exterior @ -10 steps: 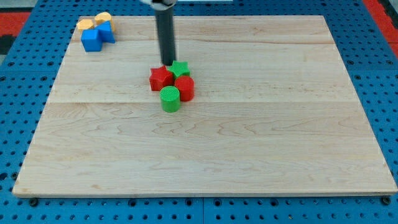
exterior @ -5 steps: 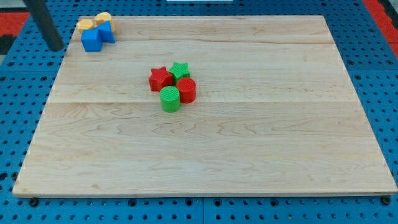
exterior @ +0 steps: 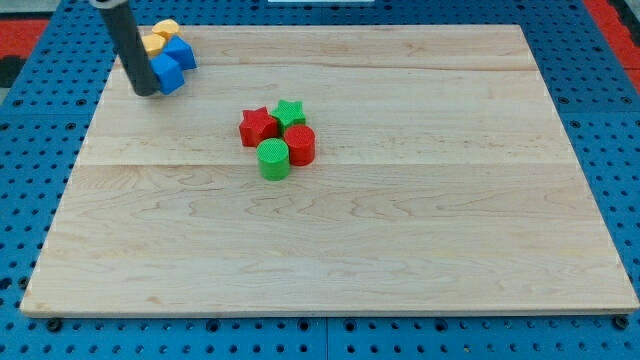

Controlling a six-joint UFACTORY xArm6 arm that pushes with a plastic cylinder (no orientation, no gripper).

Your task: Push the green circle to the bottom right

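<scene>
The green circle [exterior: 273,159] sits near the board's middle, touching a red star [exterior: 259,126] at its upper left and a red circle [exterior: 299,144] at its right. A green star [exterior: 290,112] lies just above the red circle. My tip [exterior: 146,91] is at the view's upper left, far from the green circle, against the left side of a blue block [exterior: 165,72].
A second blue block [exterior: 180,51] and two yellow blocks [exterior: 160,35] cluster at the board's top left corner. The wooden board [exterior: 400,230] lies on a blue pegboard [exterior: 20,200].
My tip left the central cluster, swung off the board's left edge, then came back right onto the blue blocks, which shifted slightly right. The central cluster has not moved.
</scene>
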